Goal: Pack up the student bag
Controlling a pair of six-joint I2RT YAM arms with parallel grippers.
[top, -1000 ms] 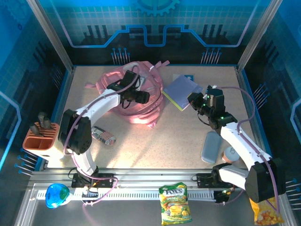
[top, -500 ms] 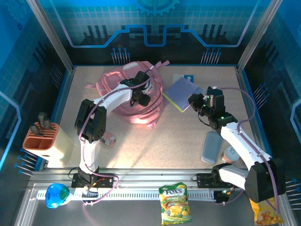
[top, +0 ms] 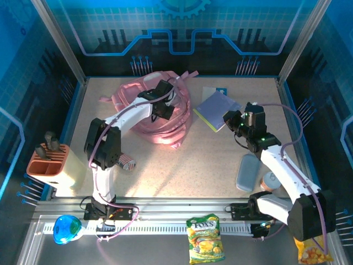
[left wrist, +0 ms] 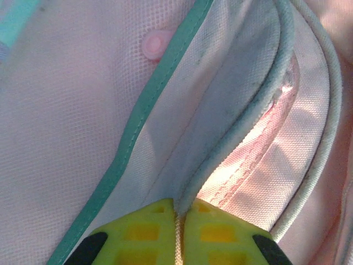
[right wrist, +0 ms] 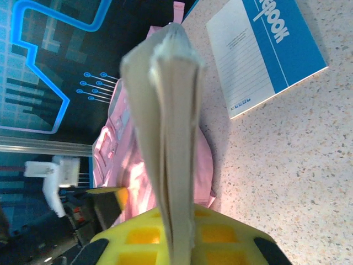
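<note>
Pinching rim of student bag (top: 162, 131), left gripper (left wrist: 179, 216) clamped on fabric edge; bag lies far left-centre of table (top: 220, 165). Right gripper (top: 231, 120) clamped on notebook (top: 212, 106), held roughly flat just right of bag; likely travel leftward into mouth.

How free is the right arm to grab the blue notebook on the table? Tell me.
Probably not yet: the right tool is shut on a purple book, though the blue notebook lies close by on the table.

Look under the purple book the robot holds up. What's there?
A blue-and-white notebook lies flat on the table below the purple book. From above, the book covers most of it.
</note>
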